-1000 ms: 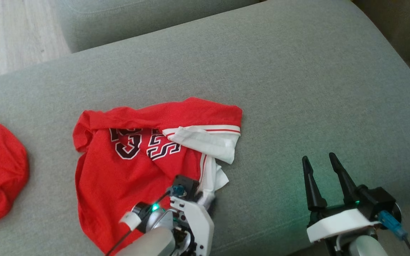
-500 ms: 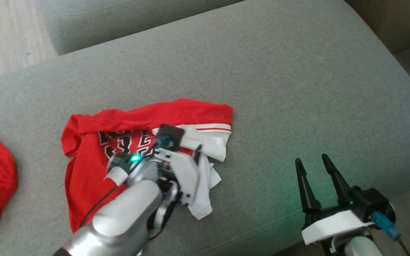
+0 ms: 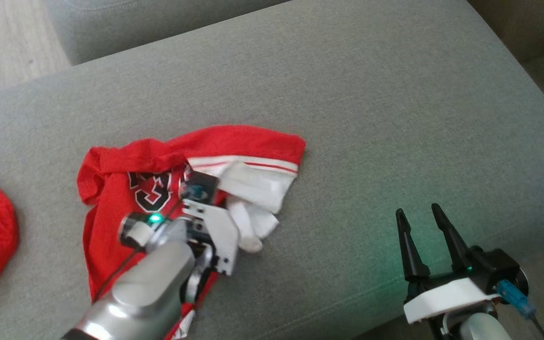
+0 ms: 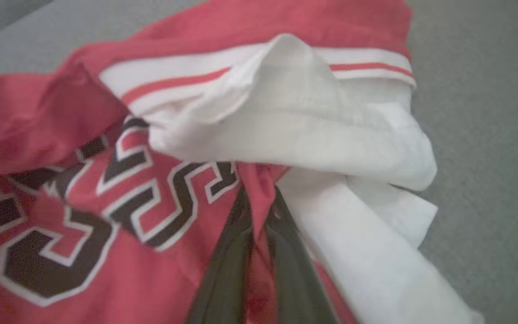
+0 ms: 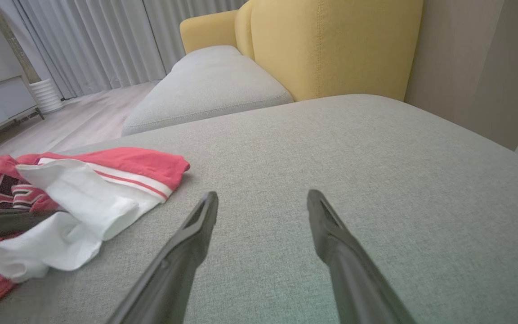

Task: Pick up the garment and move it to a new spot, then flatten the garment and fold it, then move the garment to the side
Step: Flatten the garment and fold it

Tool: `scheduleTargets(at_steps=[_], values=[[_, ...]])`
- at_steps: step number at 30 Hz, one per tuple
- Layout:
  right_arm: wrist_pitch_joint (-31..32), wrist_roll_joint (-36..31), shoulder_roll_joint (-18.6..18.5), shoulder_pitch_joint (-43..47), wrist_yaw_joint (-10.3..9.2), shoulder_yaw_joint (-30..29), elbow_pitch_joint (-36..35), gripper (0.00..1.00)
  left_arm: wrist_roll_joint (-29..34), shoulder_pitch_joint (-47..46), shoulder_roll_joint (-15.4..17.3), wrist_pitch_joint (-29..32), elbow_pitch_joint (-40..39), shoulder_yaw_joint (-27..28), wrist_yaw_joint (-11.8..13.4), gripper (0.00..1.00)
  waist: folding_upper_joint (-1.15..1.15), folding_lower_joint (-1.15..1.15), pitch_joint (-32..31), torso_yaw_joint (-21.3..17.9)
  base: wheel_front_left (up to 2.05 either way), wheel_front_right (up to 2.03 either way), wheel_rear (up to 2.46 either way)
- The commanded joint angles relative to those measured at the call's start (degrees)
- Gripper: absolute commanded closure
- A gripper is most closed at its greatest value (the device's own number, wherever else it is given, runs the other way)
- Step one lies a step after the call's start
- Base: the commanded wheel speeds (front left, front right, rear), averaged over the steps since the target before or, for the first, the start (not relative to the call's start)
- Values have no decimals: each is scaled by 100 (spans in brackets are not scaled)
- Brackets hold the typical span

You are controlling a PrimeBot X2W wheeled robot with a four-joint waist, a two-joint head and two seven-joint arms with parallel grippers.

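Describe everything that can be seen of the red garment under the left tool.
The red garment is a jersey of thin cloth, with black numbers outlined in white and a white part edged by a red stripe. It lies crumpled on the grey cushion, the white part bunched at its right end. The left tool is shut on a raised fold of red cloth beside the numbers.

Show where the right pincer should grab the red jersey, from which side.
Likely the red hem corner by the white band, coming low from the robot's right. It lies flat and free on the cushion, nearest the open right pincer; the left pincer pinches a middle fold.
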Motion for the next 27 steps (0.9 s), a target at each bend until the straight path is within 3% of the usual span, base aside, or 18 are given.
scheduleTargets(at_steps=[1,6,8,9,16,22,27], values=[[-62,-12,-27,-159,44,135,-180,0,8,-388,147,-155,-21,294,99,100,0,0,8,22,0,0,0],[-62,-25,-27,-180,44,172,-170,0,-37,-388,229,-346,402,377,68,96,0,0,6,48,0,0,0],[-62,-29,-27,-184,44,168,-171,0,-135,-343,188,-356,487,388,-71,46,0,0,9,52,0,0,0],[-62,-32,-27,-181,44,160,-169,0,-188,-325,164,-373,505,413,-113,0,0,0,7,54,0,0,0],[-62,-34,-27,-133,44,105,-166,0,-336,-287,145,-516,33,546,-107,0,0,0,-15,78,0,0,0],[-62,1,-27,-135,44,133,-182,0,-123,-395,295,-220,-827,327,16,0,0,0,9,99,0,0,0],[-62,63,-27,-226,44,238,-170,0,84,-596,403,-89,-947,217,132,0,0,0,64,-41,0,0,0]])
